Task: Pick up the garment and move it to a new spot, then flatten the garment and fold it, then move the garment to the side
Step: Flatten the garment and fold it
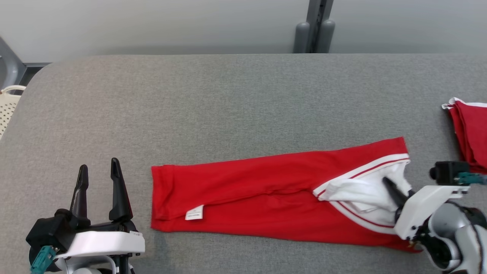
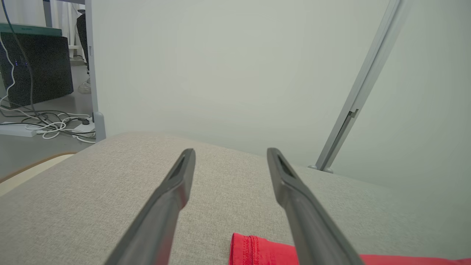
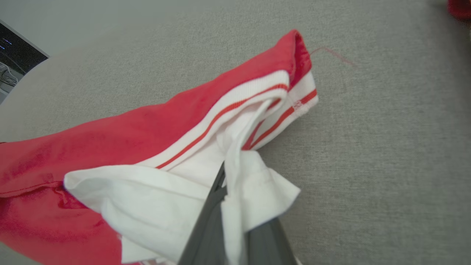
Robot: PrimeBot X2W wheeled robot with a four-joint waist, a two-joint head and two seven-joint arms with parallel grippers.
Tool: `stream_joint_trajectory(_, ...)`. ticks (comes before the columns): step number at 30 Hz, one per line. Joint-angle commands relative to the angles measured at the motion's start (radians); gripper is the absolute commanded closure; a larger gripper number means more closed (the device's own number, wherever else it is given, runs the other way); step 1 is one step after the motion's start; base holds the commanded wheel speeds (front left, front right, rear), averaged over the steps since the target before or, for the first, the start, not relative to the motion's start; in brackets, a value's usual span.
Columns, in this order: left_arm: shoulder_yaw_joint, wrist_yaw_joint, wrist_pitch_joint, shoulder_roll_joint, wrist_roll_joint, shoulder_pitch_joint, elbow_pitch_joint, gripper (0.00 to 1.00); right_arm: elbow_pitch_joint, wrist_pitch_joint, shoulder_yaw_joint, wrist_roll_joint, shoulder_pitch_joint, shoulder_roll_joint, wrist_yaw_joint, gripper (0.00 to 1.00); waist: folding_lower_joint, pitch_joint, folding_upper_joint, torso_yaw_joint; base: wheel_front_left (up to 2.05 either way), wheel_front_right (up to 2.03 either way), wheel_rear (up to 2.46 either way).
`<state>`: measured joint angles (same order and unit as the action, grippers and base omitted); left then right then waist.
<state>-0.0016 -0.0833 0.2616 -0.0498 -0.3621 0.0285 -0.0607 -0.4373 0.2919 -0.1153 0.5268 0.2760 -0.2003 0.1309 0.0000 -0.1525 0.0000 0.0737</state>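
Left gripper point(image 1: 98, 164) near-left, fingers spread, empty, near the hem of long red knit garment with white striped collar point(image 1: 247, 190). Right gripper point(image 1: 388, 182) angles in near-right, pinching its white fabric. Bare grey fabric tabletop point(image 1: 228, 95) beyond; folded red cloth point(image 1: 471, 133) at right edge.
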Motion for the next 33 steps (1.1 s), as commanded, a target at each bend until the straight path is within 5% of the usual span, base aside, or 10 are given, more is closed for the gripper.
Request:
stream_joint_trajectory(1, 0.003, -0.001, 0.005, -0.003, 0.002, 0.005, 0.005, 0.00, 0.021, 0.008, 0.012, 0.011, -0.006, -0.026, 0.000, 1.00, 0.0000, 0.002, 0.0000, -0.011, 0.00, 0.00, 0.00)
stream_joint_trajectory(10, -0.004, 0.003, 0.005, -0.003, 0.008, 0.001, 0.001, 0.00, 0.199, 0.126, 0.112, 0.067, -0.072, -0.113, 0.000, 1.00, 0.0000, 0.004, 0.0000, -0.059, 0.00, 0.00, 0.00)
stream_joint_trajectory(16, -0.011, 0.004, 0.005, -0.003, 0.012, 0.004, -0.004, 0.00, 0.316, 0.190, 0.118, 0.112, -0.108, -0.064, 0.000, 1.00, 0.0000, 0.006, 0.0000, -0.074, 0.00, 0.00, 0.00)
stream_joint_trajectory(33, -0.026, 0.010, 0.005, -0.003, 0.012, 0.000, -0.018, 0.00, 0.589, 0.291, -0.112, 0.143, -0.105, 0.019, 0.000, 1.00, 0.0000, 0.023, 0.0000, -0.043, 0.00, 0.00, 0.00)
